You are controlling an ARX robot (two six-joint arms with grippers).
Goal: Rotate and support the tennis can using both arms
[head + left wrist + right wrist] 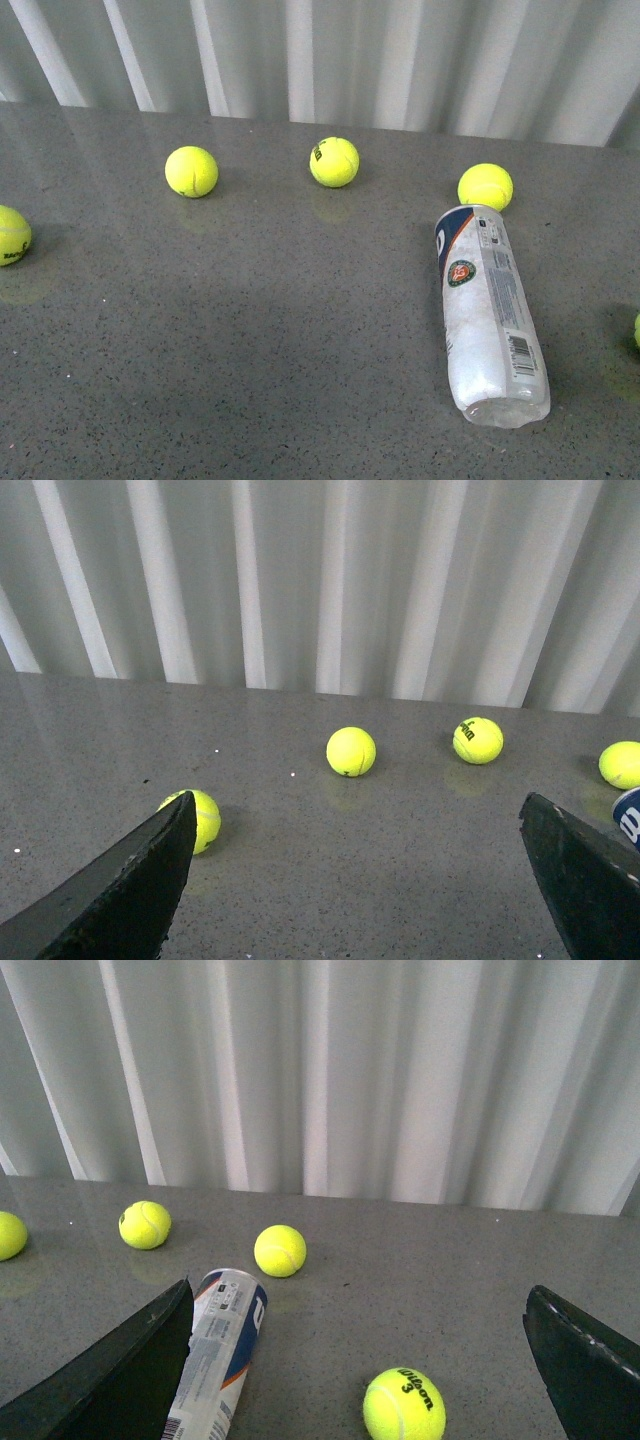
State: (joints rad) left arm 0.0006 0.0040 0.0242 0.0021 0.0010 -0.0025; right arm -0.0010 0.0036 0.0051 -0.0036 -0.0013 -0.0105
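Observation:
The tennis can (490, 320) lies on its side on the grey table at the right, its navy end pointing toward the back wall and its clear end toward me. Neither arm shows in the front view. In the right wrist view the can (222, 1350) lies just beside one black finger (150, 1360) of my open right gripper (358, 1305), inside the gap. My left gripper (357, 820) is open over bare table. Only a navy sliver of the can (630, 822) shows at that view's edge, beyond the finger (580, 880).
Several yellow-green tennis balls lie loose: one (485, 187) just behind the can's far end, others (334, 162) (191, 171) along the back, one (10, 235) at the left edge. A Wilson ball (403, 1404) lies between the right fingers. A corrugated white wall (320, 60) closes the back.

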